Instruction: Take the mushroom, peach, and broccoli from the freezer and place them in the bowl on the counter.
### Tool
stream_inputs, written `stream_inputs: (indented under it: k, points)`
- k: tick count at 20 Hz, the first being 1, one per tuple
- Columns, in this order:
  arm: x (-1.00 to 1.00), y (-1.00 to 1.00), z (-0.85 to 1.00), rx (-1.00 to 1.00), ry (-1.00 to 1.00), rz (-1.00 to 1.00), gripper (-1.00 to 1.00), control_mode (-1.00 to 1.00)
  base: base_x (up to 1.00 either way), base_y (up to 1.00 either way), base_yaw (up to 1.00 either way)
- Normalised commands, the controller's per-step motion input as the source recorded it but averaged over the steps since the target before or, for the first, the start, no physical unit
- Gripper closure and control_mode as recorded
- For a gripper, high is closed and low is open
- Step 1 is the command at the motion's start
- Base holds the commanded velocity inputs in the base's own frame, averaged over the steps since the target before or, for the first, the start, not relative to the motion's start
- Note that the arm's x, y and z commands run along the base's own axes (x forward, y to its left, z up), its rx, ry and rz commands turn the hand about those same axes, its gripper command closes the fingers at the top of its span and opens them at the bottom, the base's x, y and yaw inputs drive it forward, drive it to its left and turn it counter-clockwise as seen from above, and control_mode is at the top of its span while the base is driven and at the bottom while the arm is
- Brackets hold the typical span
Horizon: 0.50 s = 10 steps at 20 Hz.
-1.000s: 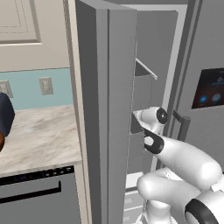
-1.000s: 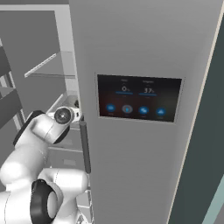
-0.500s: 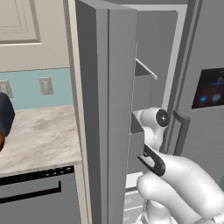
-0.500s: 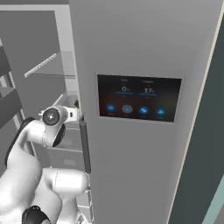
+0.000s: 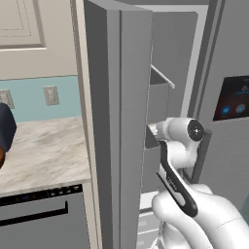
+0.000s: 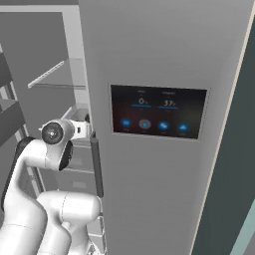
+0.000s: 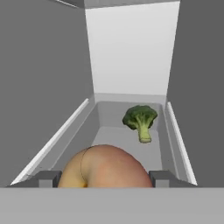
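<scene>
The peach (image 7: 105, 168), orange-red and yellow, sits low in the hand view between my two fingertips, which press against its sides. My gripper (image 7: 105, 178) is shut on it. It reaches into the freezer (image 5: 170, 58), into a grey bin (image 7: 70, 127) with pale rails. The broccoli (image 7: 140, 119) stands upright at the back right of that bin, well beyond the peach. The mushroom is hidden. The open freezer door (image 5: 121, 121) covers my hand in the left base view. The beige counter (image 5: 44, 151) lies to the left, with a reddish-brown sliver of the bowl (image 5: 1, 158) at the frame edge.
A dark blue toaster (image 5: 5, 129) stands at the counter's left edge. The wider grey door with its dark dispenser panel (image 6: 158, 112) stands right of my arm. A clear shelf (image 6: 57, 74) hangs above my hand. A dishwasher front (image 5: 39, 219) sits under the counter.
My arm has changed pose: the wrist has shifted slightly right in the left base view. The jaws are as wide as before.
</scene>
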Motion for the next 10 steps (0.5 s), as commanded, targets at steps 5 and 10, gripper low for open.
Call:
stream_inputs:
  k: [5,10]
  points:
    - [-0.40,-0.02,0.42,-0.01,0.05,-0.02,1.00,-1.00,0.00,0.00,0.00]
    - [-0.39,0.00,0.41,-0.02,0.08,-0.03,1.00,-1.00,0.00,0.00,0.00]
